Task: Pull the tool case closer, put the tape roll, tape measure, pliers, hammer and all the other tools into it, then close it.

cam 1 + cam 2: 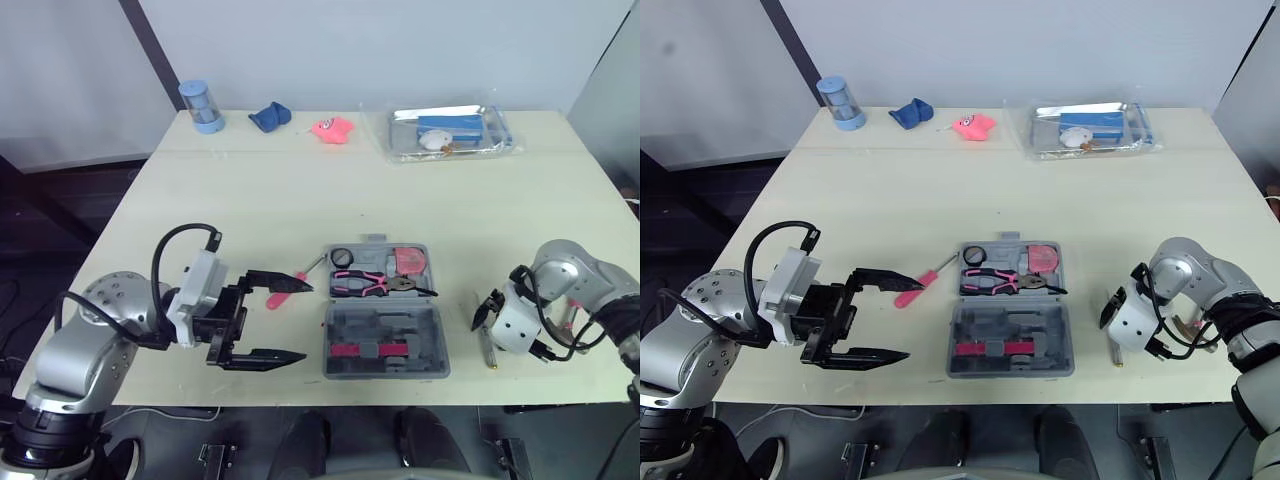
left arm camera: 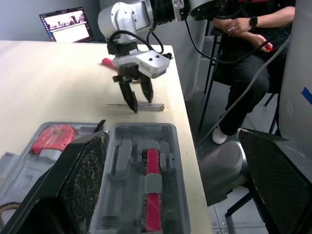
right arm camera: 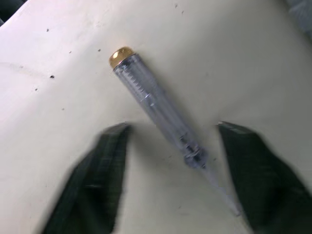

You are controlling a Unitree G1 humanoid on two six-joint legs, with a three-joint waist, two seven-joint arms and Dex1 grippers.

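I see the tool case (image 1: 436,345) on the bench (image 1: 300,190) — pliers (image 1: 365,283) in it. A screwdriver (image 1: 910,293) lies left of it, a tester pen (image 3: 156,114) right.

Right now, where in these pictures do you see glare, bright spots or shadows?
Left eye view: glare on the plastic bag at the table's far side. Right wrist view: the clear tester pen throws a faint shadow on the table, between the right gripper's open jaws. Left wrist view: a laptop screen glows bright.

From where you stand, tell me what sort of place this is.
Probably a robot lab or test room: a plain worktable with an open tool case, a lit laptop at one end, and a person seated just beside it.
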